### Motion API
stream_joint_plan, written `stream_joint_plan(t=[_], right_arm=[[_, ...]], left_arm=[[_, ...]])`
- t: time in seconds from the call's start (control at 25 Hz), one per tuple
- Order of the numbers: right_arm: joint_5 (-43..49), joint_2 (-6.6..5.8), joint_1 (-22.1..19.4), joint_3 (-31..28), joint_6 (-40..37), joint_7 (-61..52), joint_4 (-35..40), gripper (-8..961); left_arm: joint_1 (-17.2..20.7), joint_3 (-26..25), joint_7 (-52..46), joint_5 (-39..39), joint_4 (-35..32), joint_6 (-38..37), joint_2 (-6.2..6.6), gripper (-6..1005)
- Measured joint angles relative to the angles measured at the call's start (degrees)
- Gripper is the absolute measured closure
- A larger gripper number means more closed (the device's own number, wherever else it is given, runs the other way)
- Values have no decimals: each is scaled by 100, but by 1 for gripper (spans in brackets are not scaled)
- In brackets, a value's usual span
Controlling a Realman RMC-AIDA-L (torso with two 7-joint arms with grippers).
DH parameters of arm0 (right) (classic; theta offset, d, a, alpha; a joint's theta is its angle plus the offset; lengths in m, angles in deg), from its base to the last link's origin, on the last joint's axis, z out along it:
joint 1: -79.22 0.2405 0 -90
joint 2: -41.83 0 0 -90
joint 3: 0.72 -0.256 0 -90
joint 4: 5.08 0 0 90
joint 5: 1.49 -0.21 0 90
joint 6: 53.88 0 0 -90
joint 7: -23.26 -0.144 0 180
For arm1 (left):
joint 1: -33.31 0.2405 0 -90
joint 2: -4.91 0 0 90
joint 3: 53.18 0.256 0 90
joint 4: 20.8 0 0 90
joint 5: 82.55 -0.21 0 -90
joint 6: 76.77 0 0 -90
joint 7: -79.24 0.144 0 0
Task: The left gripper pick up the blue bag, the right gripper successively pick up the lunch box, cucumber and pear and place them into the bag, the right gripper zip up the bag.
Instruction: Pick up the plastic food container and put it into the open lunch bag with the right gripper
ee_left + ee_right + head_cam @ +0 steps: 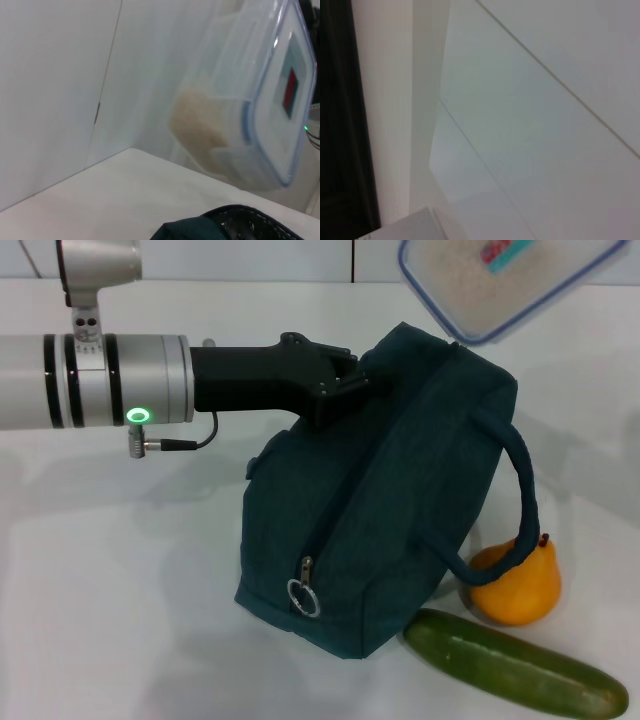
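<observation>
Black two-finger left gripper [345, 390] clamps dark teal fabric bag [400, 510] top edge; clear plastic lunch box [505, 280] tilted above; right gripper unseen.

A pale wall [545, 125] crossed by thin slanting seams fills most of the right wrist view. A dark vertical strip [340, 125] runs along one edge, possibly a door frame or post.
</observation>
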Motion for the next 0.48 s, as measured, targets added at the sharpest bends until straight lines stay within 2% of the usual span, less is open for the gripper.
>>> stream_joint_plan(t=[0.24, 0.48], right_arm=[[4, 2, 127, 240, 191, -9, 6, 815], [39, -6, -21, 571, 237, 9, -13, 807]], left_arm=[[-18, 6, -9, 10, 0, 0, 0, 884], [-49, 6, 7, 13, 16, 0, 0, 885]])
